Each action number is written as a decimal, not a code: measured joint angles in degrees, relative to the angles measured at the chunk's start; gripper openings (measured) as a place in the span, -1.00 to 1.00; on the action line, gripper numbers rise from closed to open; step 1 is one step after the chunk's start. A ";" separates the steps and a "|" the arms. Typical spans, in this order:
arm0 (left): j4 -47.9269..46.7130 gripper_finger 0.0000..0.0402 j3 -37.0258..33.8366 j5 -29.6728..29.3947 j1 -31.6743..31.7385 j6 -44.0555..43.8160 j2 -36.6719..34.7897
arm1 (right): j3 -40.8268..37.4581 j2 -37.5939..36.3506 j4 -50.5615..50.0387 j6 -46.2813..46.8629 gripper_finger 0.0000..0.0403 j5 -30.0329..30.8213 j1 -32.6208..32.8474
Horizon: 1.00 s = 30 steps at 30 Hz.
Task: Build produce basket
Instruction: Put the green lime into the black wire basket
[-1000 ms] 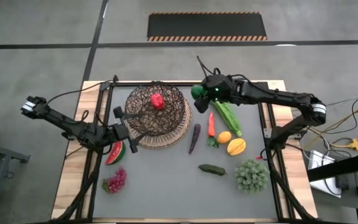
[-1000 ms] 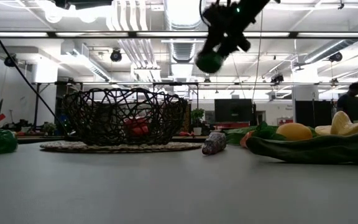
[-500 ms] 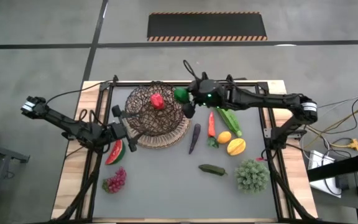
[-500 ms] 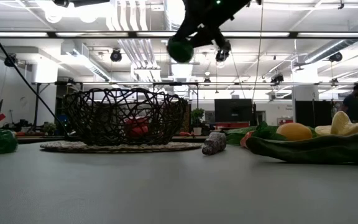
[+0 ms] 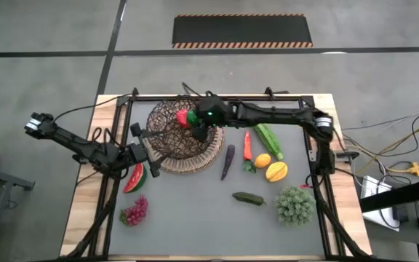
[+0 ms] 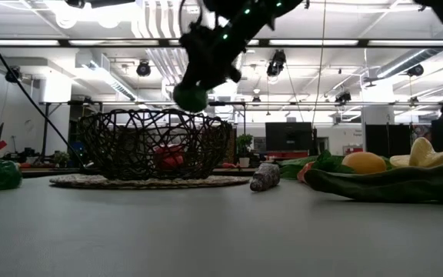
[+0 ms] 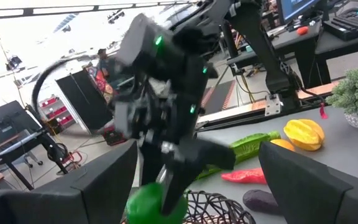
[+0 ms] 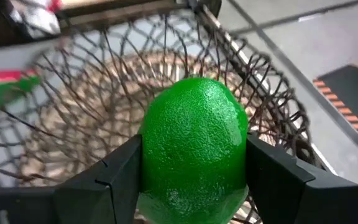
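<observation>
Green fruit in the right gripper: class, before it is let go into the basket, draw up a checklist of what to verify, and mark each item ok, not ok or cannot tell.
1. Right gripper holds the green fruit firmly between both fingers: ok.
2. Green fruit is above the basket opening, not outside the rim: ok in the high and right wrist views.
3. Room in the basket: only a red pepper lies inside: ok.
4. Left gripper is open at the basket's near-left rim, beside the watermelon slice, clear of the drop: ok.
5. Fruit will settle without rolling out: cannot tell.
</observation>
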 joint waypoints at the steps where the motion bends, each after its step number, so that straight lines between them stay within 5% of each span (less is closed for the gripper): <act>1: 0.02 0.58 -0.02 0.00 0.00 0.00 -0.02 | 1.51 1.38 -1.43 -0.24 0.12 0.02 -0.17; 15: 0.02 0.58 -0.39 0.00 -0.02 0.04 -0.13 | 20.49 16.88 -19.46 -8.61 0.12 3.08 -2.58; 30: 0.02 0.58 -0.61 0.00 -0.02 0.06 -0.37 | 22.91 20.46 -21.28 -10.14 0.32 3.13 -3.04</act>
